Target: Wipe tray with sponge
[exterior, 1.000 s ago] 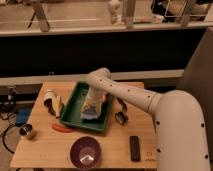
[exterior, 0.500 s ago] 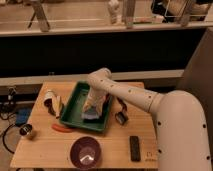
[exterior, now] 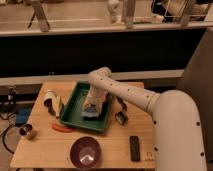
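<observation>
The dark green tray lies on the wooden table, left of centre. My white arm reaches from the right down into the tray. My gripper points down over the tray's middle. The bluish-grey sponge is held in my gripper. The arm hides part of the tray's right side.
A purple bowl stands at the table's front edge. An orange object lies in front of the tray. A white and dark item lies left of it. Two small black objects lie to the right.
</observation>
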`<move>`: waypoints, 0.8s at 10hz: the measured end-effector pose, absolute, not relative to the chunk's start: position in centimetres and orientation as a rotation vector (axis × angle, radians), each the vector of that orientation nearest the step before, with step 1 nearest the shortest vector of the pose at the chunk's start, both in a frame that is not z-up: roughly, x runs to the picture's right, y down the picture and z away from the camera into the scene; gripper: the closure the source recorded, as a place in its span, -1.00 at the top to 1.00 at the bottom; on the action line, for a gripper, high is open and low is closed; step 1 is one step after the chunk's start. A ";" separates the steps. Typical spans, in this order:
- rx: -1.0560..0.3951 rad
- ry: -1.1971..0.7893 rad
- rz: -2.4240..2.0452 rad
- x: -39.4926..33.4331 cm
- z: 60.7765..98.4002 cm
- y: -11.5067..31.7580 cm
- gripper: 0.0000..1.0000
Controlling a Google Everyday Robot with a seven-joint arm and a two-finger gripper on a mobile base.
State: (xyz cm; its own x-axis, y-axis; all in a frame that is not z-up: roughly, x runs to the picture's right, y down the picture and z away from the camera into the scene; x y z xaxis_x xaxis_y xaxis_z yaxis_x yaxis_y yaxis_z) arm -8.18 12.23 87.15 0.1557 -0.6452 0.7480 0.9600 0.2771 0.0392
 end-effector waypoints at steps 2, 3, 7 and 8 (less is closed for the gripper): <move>-0.494 -0.754 -1.236 -10.2 88.1 11.1 -0.99; -0.479 -0.765 -1.248 -11.6 88.1 10.6 -0.99; -0.447 -0.857 -1.326 -17.1 86.4 11.6 -0.99; -0.447 -0.883 -1.347 -17.9 85.6 12.7 -0.99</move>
State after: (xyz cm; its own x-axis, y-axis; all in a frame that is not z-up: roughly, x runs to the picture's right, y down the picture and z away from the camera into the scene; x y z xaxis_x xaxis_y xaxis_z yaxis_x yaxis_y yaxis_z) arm -17.87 12.65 85.60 -0.0220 -0.6465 0.7626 0.9572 0.2065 0.2028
